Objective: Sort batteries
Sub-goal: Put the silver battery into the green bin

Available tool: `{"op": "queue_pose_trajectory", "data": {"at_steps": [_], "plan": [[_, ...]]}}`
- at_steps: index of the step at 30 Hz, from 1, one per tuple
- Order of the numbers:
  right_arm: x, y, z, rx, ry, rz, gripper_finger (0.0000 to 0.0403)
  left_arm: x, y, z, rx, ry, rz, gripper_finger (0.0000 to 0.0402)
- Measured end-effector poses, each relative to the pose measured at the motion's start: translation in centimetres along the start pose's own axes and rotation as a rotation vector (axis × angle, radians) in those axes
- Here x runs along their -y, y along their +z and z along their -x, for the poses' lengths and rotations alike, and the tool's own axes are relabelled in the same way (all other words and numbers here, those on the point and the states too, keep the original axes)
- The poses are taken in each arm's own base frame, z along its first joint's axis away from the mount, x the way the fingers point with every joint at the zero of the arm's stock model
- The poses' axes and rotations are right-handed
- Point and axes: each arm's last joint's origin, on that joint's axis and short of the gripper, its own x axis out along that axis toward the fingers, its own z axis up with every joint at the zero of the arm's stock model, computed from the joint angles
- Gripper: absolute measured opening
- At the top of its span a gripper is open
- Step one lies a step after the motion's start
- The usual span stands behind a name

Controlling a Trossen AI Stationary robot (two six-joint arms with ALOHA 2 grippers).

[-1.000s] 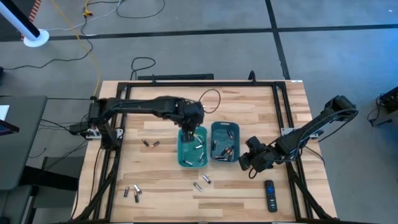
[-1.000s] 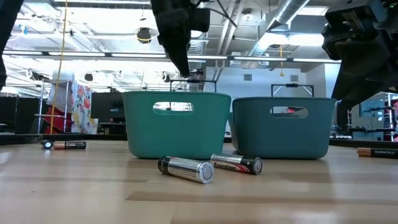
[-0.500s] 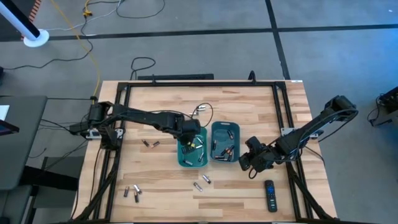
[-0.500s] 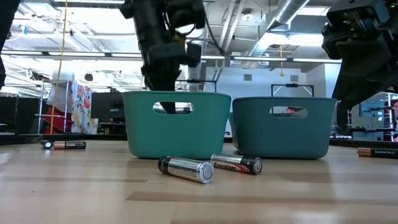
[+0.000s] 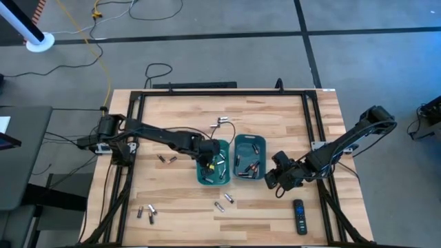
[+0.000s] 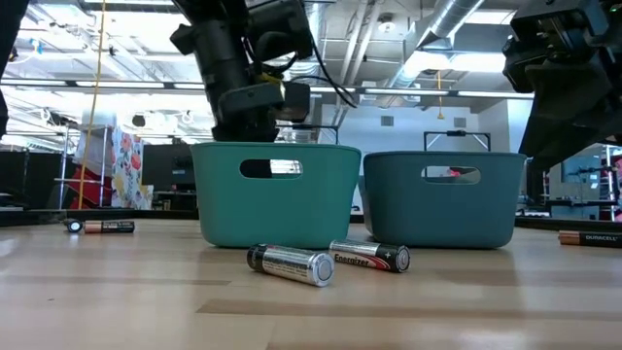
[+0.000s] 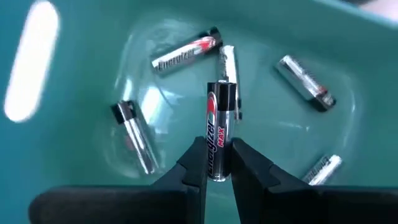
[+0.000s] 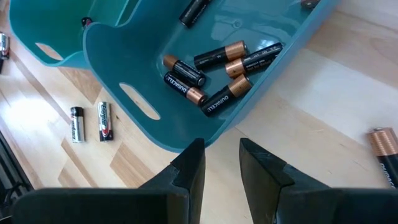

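Two teal bins stand side by side mid-table. The left bin [image 5: 213, 167] holds several silvery batteries [image 7: 183, 55]. The right bin [image 5: 249, 157] holds dark, copper-ended batteries [image 8: 227, 94]. My left gripper [image 7: 217, 158] reaches down inside the left bin, shut on a silvery battery [image 7: 217, 121]. My right gripper [image 8: 221, 163] hovers open over the bare table beside the right bin's near right corner, with nothing between its fingers. More batteries [image 5: 224, 202] lie loose on the table. My left gripper pinches the silvery battery by one end [image 7: 216, 167] between its two fingertips. The fingers slant down from above into the bin and lie along the battery. Its dark-capped end [image 7: 222, 93] sticks out ahead of them over the bin floor; whether it touches there, I cannot tell.
Loose batteries lie left of the bins [image 5: 166, 159], near the front left corner [image 5: 146, 213], and just in front of the bins [image 6: 290, 263]. One copper-ended cell [image 8: 387, 146] lies near my right gripper. A black remote [image 5: 299, 216] rests at the front right.
My left gripper has sunk from above the left bin's far end down into the bin, moving toward the table's near edge and rolling about its own axis as it went. My right gripper has kept still.
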Motion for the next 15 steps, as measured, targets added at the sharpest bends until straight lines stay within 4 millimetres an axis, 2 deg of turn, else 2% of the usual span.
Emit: {"op": "queue_pose_trajectory", "data": {"at_steps": [8, 15], "plan": [[0.0, 0.0, 0.0, -0.002, 0.004, -0.003, 0.0116, 0.0, -0.6, -2.8, -0.061, 0.048, -0.019, 0.0042], [-0.1, 0.0, 0.0, -0.003, 0.010, -0.022, 0.0116, 0.1, -0.5, -3.0, -0.064, 0.047, -0.005, 0.0076]]}}
